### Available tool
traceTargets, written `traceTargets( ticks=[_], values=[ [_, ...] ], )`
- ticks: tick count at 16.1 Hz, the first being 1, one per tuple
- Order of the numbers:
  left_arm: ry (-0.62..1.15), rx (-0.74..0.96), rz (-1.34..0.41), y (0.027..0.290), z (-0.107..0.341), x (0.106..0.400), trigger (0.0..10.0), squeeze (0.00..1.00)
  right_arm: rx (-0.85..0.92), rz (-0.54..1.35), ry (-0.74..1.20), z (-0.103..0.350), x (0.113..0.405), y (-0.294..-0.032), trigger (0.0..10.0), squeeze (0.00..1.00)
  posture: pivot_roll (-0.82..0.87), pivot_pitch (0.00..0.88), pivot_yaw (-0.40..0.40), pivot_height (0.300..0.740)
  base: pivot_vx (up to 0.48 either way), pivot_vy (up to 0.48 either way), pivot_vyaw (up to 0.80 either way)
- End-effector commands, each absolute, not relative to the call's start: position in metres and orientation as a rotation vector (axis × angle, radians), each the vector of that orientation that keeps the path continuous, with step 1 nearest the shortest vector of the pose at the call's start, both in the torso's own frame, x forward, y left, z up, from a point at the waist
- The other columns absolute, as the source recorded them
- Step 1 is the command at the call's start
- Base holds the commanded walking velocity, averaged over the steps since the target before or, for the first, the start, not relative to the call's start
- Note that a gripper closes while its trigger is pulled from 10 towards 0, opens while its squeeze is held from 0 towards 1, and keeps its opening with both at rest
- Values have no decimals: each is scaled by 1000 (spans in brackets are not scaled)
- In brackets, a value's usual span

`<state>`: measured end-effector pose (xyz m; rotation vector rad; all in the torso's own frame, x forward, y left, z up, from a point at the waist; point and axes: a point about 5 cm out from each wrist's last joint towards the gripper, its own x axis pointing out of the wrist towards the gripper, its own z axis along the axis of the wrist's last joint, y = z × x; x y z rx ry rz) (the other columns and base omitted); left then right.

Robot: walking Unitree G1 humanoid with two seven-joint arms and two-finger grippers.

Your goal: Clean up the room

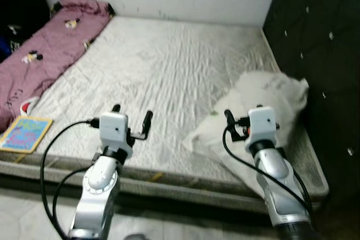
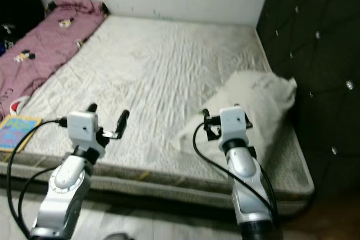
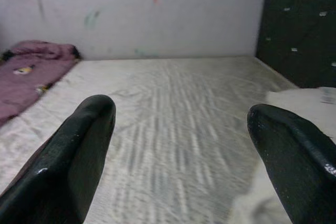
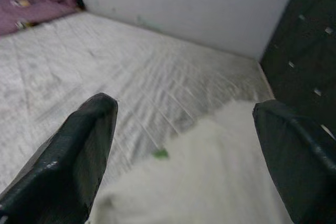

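Hovering over the bed, both grippers, left gripper and right gripper, have fingers spread wide, white pillow under the right.

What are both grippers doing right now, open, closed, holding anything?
Left gripper: open, empty, above the mattress.
Right gripper: open, empty, over the white pillow.
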<state>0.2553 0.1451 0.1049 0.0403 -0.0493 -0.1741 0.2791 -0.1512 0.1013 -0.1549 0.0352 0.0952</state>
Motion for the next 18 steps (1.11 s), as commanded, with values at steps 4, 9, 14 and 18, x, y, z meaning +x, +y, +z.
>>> traceTargets(
  ticks=[4, 9, 14, 18],
  values=[
    [-27, 60, -138, 154, 103, 256, 10000, 0, -136, 132, 11, 106, 281, -140, 10000, 0, 9, 0, -11, 740, 66, 0, 0],
    [-22, 88, -138, 153, 102, 256, 10000, 0, -118, 111, 26, 104, 281, -142, 10000, 0, 8, 0, -7, 740, 0, 0, -160],
    [-15, 82, -138, 153, 101, 256, 10000, 0, -120, 106, 29, 103, 280, -143, 10000, 0, 7, 0, -3, 740, 0, -194, -601],
    [-14, 82, -136, 153, 101, 256, 10000, 0, -122, 110, 31, 103, 281, -142, 10000, 0, 8, 0, -6, 740, 0, -344, 0]
  ],
)
